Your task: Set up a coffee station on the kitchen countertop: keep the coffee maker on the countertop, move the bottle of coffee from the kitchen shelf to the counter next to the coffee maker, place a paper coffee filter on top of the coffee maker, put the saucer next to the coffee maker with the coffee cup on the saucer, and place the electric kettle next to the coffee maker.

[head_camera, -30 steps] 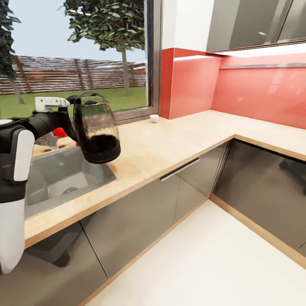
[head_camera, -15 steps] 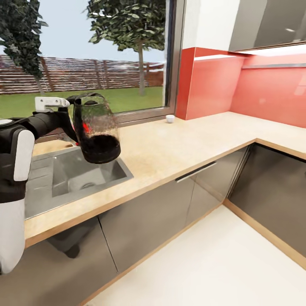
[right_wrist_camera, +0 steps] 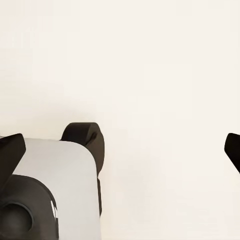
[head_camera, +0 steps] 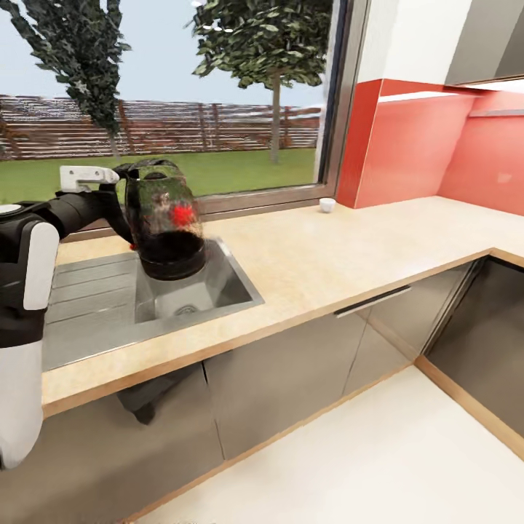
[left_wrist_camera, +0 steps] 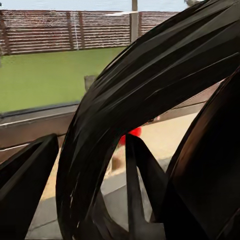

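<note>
**Left tool carrying the kettle over the sink**

Left tool (head_camera: 120, 175) is clamped on the black looped handle of the electric kettle (head_camera: 166, 222), which I am holding up in the air, tilted a little, above the steel sink (head_camera: 109, 295). In the left wrist view the handle (left_wrist_camera: 150, 100) arcs right across the lens, with two dark fingertips (left_wrist_camera: 25, 190) beside it. A red spot shows through the brownish glass.

My left arm (head_camera: 69, 211) reaches forward from the shoulder, roughly level, with its white wrist block by the kettle's lid.

Beyond the sink, the worktop (head_camera: 327, 255) runs on towards the red splashback (head_camera: 415, 145) and turns a corner at the far end. That stretch is bare light wood, with plenty of room to set things down. Its wooden front edge overhangs grey cabinet fronts (head_camera: 291, 364), and pale floor (head_camera: 378, 466) lies open in front of them. A small white coffee cup (head_camera: 327, 205) sits far back on the worktop, near the window frame and just beside the splashback's end, well apart from the kettle.

Right tool (right_wrist_camera: 120, 145): its two dark fingertips (right_wrist_camera: 10, 152) stand wide apart over pale floor, holding nothing.
</note>
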You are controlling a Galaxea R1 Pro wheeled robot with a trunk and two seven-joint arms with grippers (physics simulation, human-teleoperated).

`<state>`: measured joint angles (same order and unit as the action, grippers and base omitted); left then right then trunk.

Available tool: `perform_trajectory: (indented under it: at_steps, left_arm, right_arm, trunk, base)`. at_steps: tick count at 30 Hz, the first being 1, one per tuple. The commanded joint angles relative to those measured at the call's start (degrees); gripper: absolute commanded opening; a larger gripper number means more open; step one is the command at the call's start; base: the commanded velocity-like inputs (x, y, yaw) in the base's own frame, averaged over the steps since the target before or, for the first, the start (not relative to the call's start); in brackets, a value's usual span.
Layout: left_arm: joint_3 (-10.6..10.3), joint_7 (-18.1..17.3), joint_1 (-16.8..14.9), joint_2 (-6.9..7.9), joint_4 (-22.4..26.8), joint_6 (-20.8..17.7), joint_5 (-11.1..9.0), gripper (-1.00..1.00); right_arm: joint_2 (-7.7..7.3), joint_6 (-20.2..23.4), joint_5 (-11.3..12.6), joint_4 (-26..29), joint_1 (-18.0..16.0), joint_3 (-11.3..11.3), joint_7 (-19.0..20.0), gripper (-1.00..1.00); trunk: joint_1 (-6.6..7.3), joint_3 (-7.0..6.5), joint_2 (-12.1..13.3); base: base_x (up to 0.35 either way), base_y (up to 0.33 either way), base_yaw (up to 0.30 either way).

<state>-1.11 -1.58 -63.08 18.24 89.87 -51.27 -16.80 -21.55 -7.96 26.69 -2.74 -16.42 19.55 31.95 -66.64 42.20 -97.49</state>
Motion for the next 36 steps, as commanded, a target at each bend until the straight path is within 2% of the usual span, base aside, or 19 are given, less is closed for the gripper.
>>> perform_trajectory:
  at_steps: [1, 36]
  left_arm:
    - [-0.03, -0.18, -0.05, 0.04, 0.05, -0.23, 0.19, -1.00]
    - [-0.03, -0.18, -0.05, 0.04, -0.21, -0.23, 0.27, -1.00]
  right_arm:
    - [0.02, -0.39, 0.47, -0.25, -0.10, 0.49, 0.31, 1.00]
    - [0.02, -0.39, 0.47, -0.25, -0.10, 0.49, 0.31, 1.00]
  trunk:
    - [0.01, 0.05, -0.03]
    - [0.01, 0.05, -0.03]
  base:
    - [0.000, 0.000, 0.274]
    - [0.000, 0.000, 0.274]
